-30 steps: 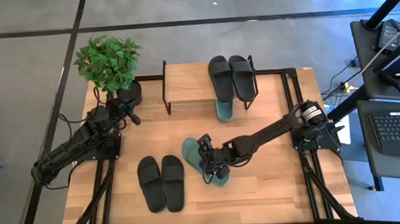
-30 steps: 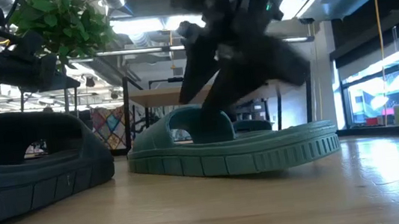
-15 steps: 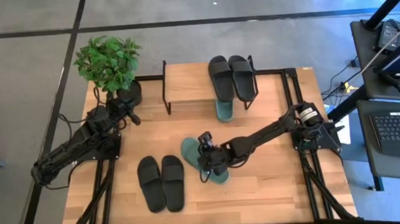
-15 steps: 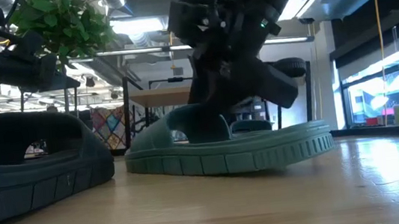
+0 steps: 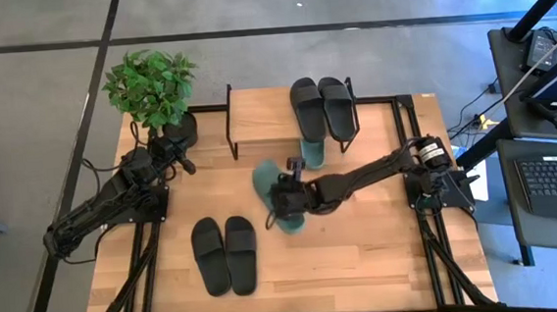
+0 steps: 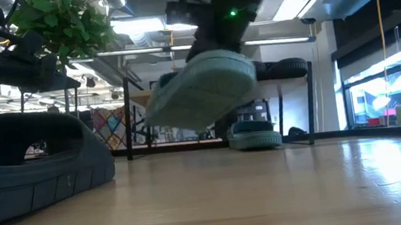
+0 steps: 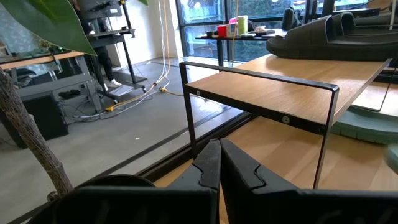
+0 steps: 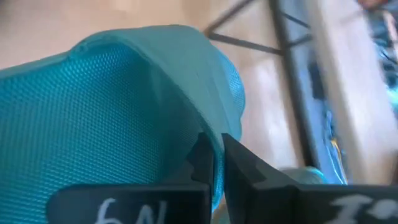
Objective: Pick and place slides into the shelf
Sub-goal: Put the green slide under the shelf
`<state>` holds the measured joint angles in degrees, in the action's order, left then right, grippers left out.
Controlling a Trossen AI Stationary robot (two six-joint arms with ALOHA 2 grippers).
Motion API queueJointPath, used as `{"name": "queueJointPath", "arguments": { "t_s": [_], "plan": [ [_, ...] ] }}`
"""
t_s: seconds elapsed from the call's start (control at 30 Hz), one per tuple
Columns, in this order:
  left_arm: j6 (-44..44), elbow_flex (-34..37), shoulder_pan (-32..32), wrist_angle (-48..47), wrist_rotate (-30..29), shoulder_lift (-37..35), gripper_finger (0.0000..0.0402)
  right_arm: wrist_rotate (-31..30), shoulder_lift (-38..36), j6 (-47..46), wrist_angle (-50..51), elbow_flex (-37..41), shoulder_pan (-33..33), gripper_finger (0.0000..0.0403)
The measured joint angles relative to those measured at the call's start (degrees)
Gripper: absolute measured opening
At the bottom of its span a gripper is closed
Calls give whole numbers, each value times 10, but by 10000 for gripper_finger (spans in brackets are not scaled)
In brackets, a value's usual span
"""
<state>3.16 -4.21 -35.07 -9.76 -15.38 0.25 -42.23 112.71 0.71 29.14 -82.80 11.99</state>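
The wooden table is carrying the shelf at its far edge. The right gripper, fingers clamped on a green slide, is holding it airborne near the table's middle. The left gripper, fingers closed on nothing, is waiting by the plant.

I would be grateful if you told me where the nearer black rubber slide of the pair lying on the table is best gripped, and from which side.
Grip the wide strap of the right-hand black rubber slide from above: it lies flat, sole down, and the strap arches clear of the footbed, so one finger can slip under it. The right gripper is shut on the green slide; the left gripper waits by the plant.
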Motion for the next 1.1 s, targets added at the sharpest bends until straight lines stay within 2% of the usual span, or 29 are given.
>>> {"name": "queueJointPath", "arguments": {
  "t_s": [0.5, 0.77, 0.87, 1.1],
  "plan": [
    [1, 0, 0, 0, 0, 0, 0, -29, 31, -50, 37, -3, -60, 17],
    [0, 0, 0, 0, 0, 0, 0, -43, 79, -67, 36, -4, -76, 17],
    [0, 0, 0, 0, 0, 0, 0, -74, 92, -77, 37, -4, -78, 17],
    [0, 0, 0, 0, 0, 0, 0, -87, 98, -103, 45, -4, -86, 17]
  ]
}}
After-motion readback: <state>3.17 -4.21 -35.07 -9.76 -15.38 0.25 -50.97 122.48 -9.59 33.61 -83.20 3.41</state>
